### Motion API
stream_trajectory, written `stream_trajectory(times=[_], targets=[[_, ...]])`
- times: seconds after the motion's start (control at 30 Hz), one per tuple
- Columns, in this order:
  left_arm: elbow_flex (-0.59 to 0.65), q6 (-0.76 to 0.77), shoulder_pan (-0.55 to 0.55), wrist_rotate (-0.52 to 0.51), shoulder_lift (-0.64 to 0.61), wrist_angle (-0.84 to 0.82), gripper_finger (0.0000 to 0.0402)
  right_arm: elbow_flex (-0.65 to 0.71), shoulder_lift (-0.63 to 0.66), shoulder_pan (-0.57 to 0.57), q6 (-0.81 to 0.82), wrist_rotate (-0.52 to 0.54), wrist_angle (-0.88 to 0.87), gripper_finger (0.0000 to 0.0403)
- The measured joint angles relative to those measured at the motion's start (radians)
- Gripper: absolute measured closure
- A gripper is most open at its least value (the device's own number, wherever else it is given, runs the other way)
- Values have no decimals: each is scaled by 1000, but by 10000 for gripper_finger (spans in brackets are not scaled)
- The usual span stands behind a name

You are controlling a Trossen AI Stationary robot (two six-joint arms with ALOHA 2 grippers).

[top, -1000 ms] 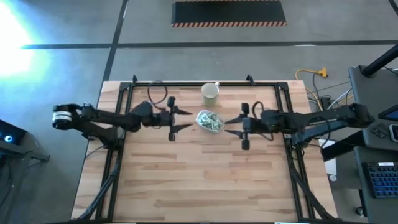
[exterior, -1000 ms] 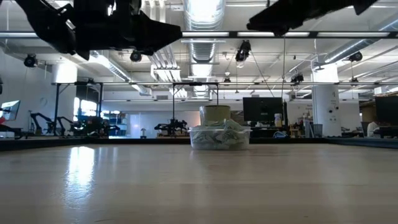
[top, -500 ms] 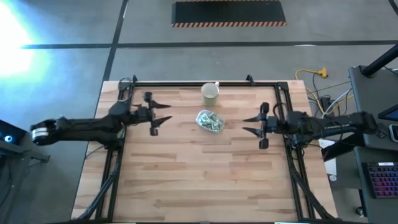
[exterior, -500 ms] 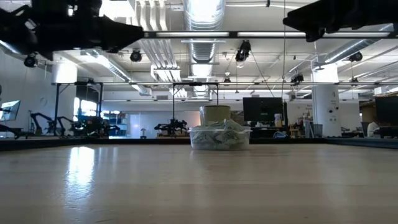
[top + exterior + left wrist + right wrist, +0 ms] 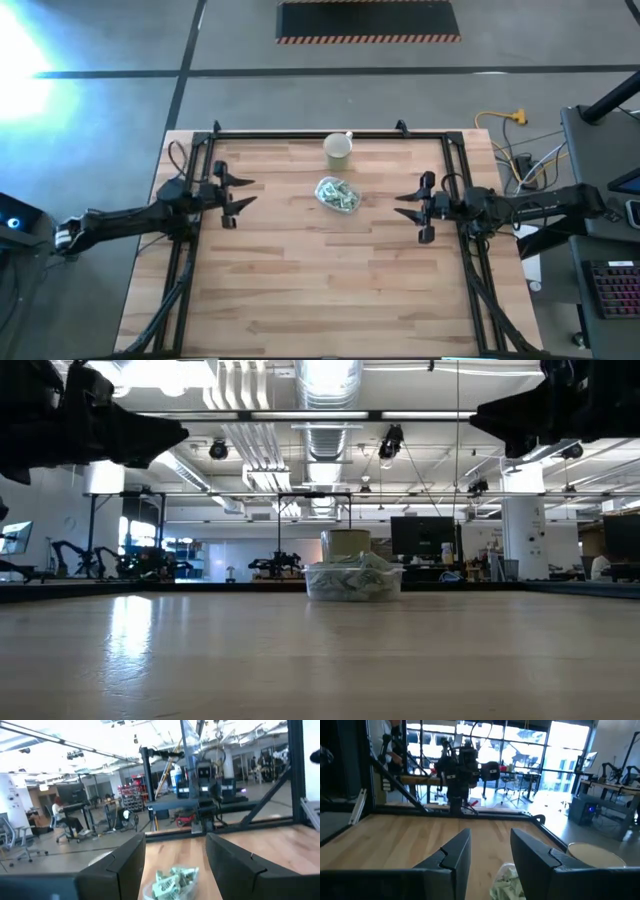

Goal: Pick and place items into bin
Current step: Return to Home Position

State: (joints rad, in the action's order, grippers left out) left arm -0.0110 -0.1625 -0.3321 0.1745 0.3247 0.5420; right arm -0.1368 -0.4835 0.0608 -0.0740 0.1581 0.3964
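The bin, a small clear tub, stands on its base on the wooden table, midway between left and right, toward the far edge, heaped with pale-green-and-white items. It also shows in the low view as the bin. My left gripper hovers open near the table's left edge, pointing at the bin. My right gripper hovers open toward the right edge, also facing the bin. Both are well apart from it, with nothing between their fingers. In the wrist views, the left gripper and the right gripper frame the bin.
A pale cream cup with a handle stands just beyond the bin, near the far edge. A black metal frame runs along the table's far, left and right sides. The near half of the table is bare wood.
Both grippers have drawn back from beside the bin and sunk a little. The left has gone toward the table's left edge and the right toward the right edge. The bin and its items have stayed put.
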Motion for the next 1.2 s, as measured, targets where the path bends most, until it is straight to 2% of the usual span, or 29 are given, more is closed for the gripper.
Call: stream_trajectory(times=[0.33, 0.6, 0.77, 1.2], targets=[[2, 125, 28, 3, -185, -204, 210, 119, -1, 0, 29, 1, 227, 275], [3, 131, 119, 3, -239, -239, 210, 128, -2, 5, 79, 1, 221, 275], [4, 105, 159, 3, -251, -255, 210, 128, 6, 43, 13, -1, 213, 275], [5, 97, 171, 8, -297, -270, 210, 128, 164, 78, -67, -1, 180, 275]])
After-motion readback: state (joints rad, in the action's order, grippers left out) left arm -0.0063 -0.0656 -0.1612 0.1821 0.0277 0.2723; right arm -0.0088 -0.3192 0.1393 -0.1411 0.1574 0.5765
